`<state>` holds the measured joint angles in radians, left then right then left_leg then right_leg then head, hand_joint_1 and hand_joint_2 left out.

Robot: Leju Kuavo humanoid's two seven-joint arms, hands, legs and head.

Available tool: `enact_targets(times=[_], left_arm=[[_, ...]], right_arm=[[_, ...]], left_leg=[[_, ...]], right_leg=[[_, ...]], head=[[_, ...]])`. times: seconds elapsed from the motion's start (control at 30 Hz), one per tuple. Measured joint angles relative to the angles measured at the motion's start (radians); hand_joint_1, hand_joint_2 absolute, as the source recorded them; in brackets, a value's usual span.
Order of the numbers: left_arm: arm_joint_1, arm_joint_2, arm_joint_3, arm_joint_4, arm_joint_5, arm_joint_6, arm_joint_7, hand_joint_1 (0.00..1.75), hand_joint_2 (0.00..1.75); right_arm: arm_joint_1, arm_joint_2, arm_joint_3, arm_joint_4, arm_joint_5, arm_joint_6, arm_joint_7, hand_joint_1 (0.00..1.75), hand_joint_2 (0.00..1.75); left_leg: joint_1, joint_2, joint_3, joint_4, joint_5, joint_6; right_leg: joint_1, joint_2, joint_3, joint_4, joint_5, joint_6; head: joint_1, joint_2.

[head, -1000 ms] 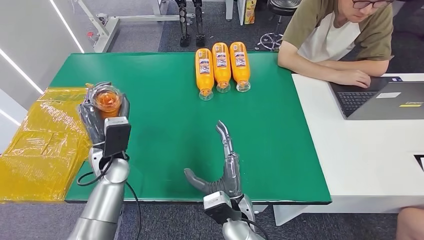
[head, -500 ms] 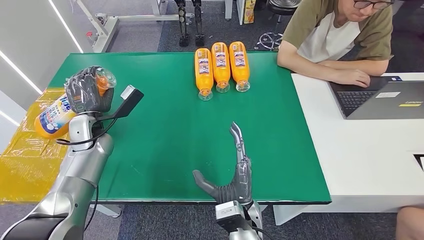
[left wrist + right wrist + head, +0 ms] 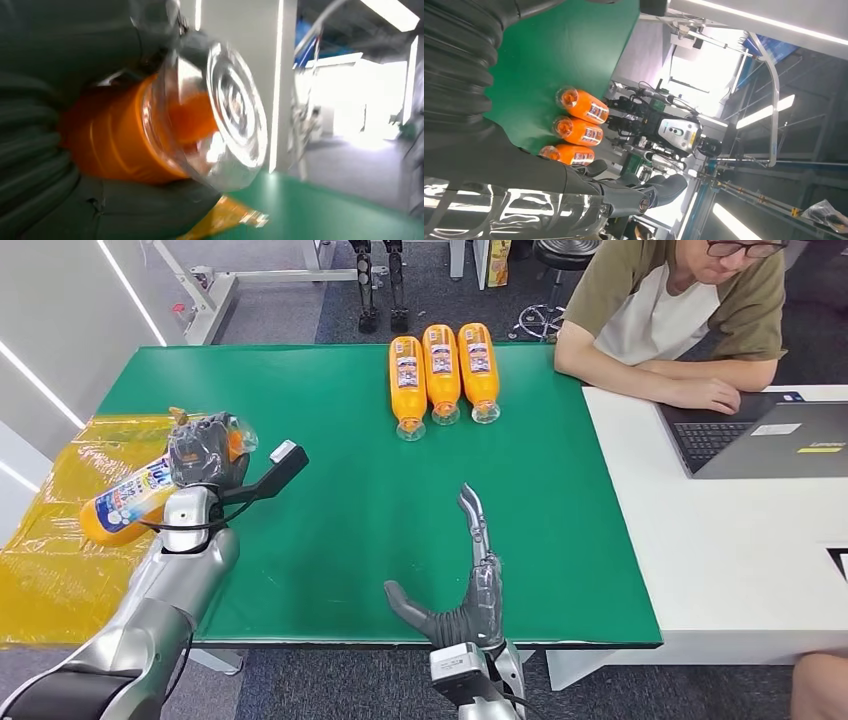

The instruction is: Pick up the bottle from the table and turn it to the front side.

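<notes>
Currently the left hand point(image 3: 205, 452) is holding the bottle point(image 3: 128, 499) off the counter point(image 3: 330, 480), over its left edge, fingers clamped near the clear cap. Liquid-filled smooth plastic is probably weighing noticeably and slipping easily; mid-body gripping looks safer. The right hand point(image 3: 470, 580) is resting with fingers apart

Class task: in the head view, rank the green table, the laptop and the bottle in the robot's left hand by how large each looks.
1. green table
2. laptop, cut by the frame edge
3. bottle in the left hand

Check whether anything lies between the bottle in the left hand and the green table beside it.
Nothing visible does. The left hand grips the bottle over the table's left edge, above yellow wrapping; the green surface beside it is bare.
</notes>
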<state>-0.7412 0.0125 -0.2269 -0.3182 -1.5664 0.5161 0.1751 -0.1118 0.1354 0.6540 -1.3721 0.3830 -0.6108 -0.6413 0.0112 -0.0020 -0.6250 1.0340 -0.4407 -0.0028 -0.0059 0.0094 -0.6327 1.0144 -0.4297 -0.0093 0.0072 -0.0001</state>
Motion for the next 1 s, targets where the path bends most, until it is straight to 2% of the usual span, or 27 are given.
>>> enact_targets(times=[0.13,0.37,0.63,0.67,0.77,0.8,1.0], left_arm=[[0.036,-0.002,-0.033,0.016,0.015,-0.002,0.017,1.75,1.75],[0.138,-0.007,-0.053,0.041,0.038,-0.002,0.033,1.75,1.75],[0.169,-0.006,-0.069,0.048,0.033,-0.009,0.039,1.75,1.75],[0.170,-0.006,-0.069,0.048,0.033,-0.009,0.039,1.52,1.75],[0.175,-0.006,-0.069,0.048,0.036,-0.012,0.035,0.21,1.75],[0.178,-0.007,-0.069,0.048,0.040,-0.013,0.031,0.00,1.75],[0.199,-0.011,-0.067,0.049,0.082,-0.006,-0.022,0.00,1.75]], right_arm=[[-0.004,-0.001,0.010,0.000,-0.002,0.010,0.000,0.00,1.75],[-0.017,-0.001,0.024,0.000,-0.002,0.080,0.015,0.00,1.75],[-0.028,0.002,0.029,0.000,0.000,0.107,0.023,0.00,1.75],[-0.028,0.002,0.029,0.000,0.000,0.108,0.023,0.00,1.75],[-0.028,0.002,0.029,0.000,-0.001,0.112,0.022,0.00,1.75],[-0.028,0.002,0.029,0.000,-0.001,0.114,0.022,0.00,1.75],[-0.028,0.002,0.029,0.000,-0.002,0.118,0.019,0.00,1.75]], left_leg=[[0.000,0.000,0.000,0.000,0.000,0.000],[0.000,0.001,0.000,0.000,-0.001,-0.001],[0.000,0.001,0.000,-0.001,-0.001,-0.001],[0.000,0.001,0.000,-0.001,-0.001,-0.001],[0.000,0.001,0.001,-0.001,-0.001,-0.001],[0.000,0.001,0.001,-0.001,-0.001,-0.001],[0.000,0.001,0.000,-0.001,-0.001,-0.001]], right_leg=[[0.000,0.000,0.000,0.000,0.000,0.000],[0.000,0.001,-0.001,0.000,-0.001,0.000],[0.000,0.001,0.000,0.000,-0.001,0.000],[0.000,0.001,0.000,0.000,-0.001,0.000],[0.000,0.001,0.000,0.001,0.000,0.000],[0.000,0.001,0.000,0.001,0.000,0.000],[0.000,0.001,-0.001,0.001,-0.001,-0.001]], head=[[0.000,0.000],[0.000,0.000],[0.000,0.000],[0.000,0.000],[0.000,0.000],[0.000,0.000],[0.000,0.000]])
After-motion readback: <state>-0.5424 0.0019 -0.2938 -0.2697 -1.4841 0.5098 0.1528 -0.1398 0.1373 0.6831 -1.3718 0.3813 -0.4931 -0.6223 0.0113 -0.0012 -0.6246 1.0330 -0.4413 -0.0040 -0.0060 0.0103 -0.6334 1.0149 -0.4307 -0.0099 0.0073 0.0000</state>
